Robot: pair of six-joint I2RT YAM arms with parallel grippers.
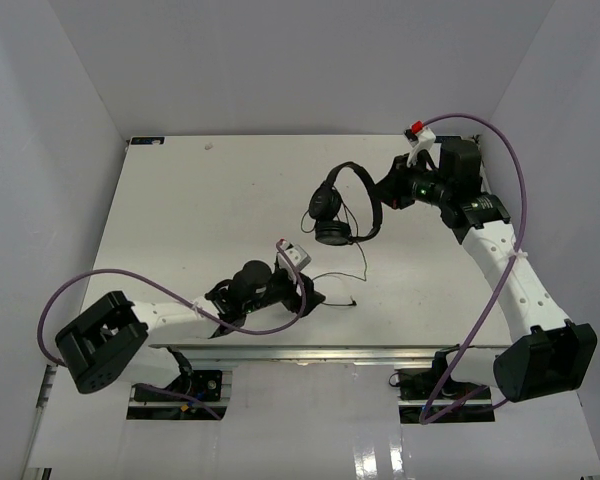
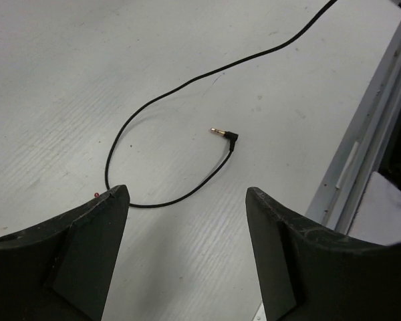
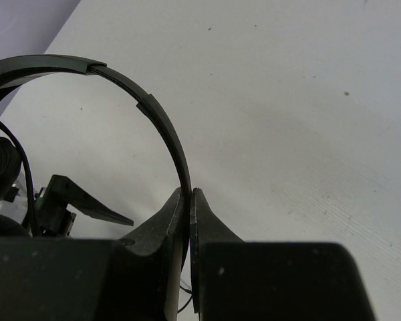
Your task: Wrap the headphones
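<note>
- the right gripper (image 3: 189, 200) has its fingers pressed together on the thin headband (image 3: 162, 124), pinching it near the middle of the arch; as i read it, this steadies the headphones (image 1: 332, 233) so the other arm can deal with the wire
- the headphones sit toward the far right of the table (image 1: 200, 200), headband arched up from the right gripper, with the two earcups (image 1: 325, 205) on its far side from the gripper; i cannot tell whether the earcups touch the table
- the thin cable (image 2: 187, 83) runs from the headphones down toward the near edge and lies slack on the table, curling into a loose loop that ends in the plug (image 2: 226, 136)
- the left gripper (image 2: 187, 197) hangs low over that loop with its fingers spread wide and nothing between them, the plug just ahead; it looks placed to take the free end for winding
- wrapping has begun, judging by the cable looped around the earcups
- no container shows in any view
</note>
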